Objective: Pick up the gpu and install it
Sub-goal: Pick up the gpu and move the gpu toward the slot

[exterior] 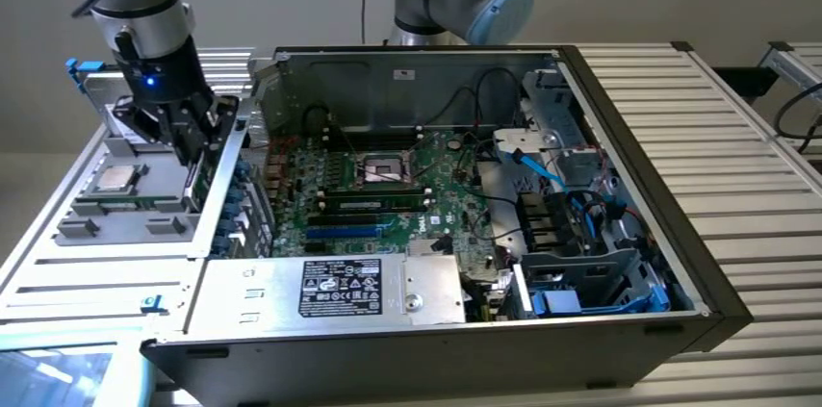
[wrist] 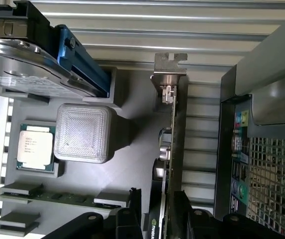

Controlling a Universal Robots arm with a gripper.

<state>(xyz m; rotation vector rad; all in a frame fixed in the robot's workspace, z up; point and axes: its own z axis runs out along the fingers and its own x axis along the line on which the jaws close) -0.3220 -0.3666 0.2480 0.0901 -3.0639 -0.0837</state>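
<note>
Hovering over the parts tray (wrist: 132, 169) at the exterior view's left, the pincer (wrist: 157, 199) stands part open, jaws either side of the gpu (wrist: 169, 144), which stands on edge in its slot, probably so its flat faces can be gripped. Wrist view reveals its silver bracket (wrist: 170, 69); exterior view adds the open case (exterior: 723, 282) at its right.

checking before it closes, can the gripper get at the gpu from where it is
Probably yes: the gripper hangs right over the gpu, which stands on edge, with open jaws either side of the card and nothing between. The grey block nearby stands apart.
</note>
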